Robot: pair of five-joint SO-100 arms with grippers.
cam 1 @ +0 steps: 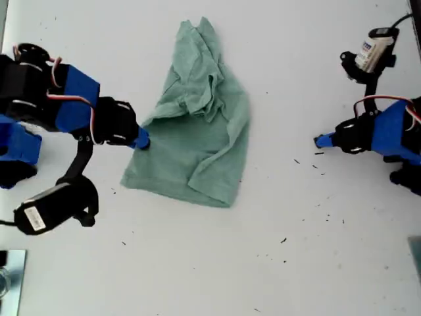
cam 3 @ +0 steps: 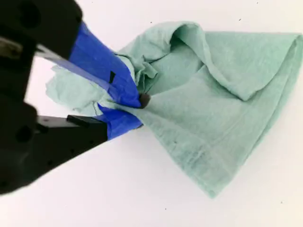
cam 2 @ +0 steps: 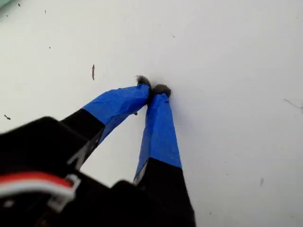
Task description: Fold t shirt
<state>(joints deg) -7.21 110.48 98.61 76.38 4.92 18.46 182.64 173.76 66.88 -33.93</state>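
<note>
Our second end effector (cam 3: 135, 111) is raised, clamped on t shirt (cam 1: 197, 131) edge. Our first end effector (cam 2: 154, 88) closed, empty, touching counter (cam 1: 197, 263). No readable writing.

Both arms (cam 1: 46, 99) run off the exterior view's side edges. The shirt (cam 3: 222, 109) is cut by the second wrist view's edge, and its folds hide the neck and sleeves. Dark specks (cam 1: 284, 240) on the table (cam 1: 197, 263) are too small to identify.
</note>
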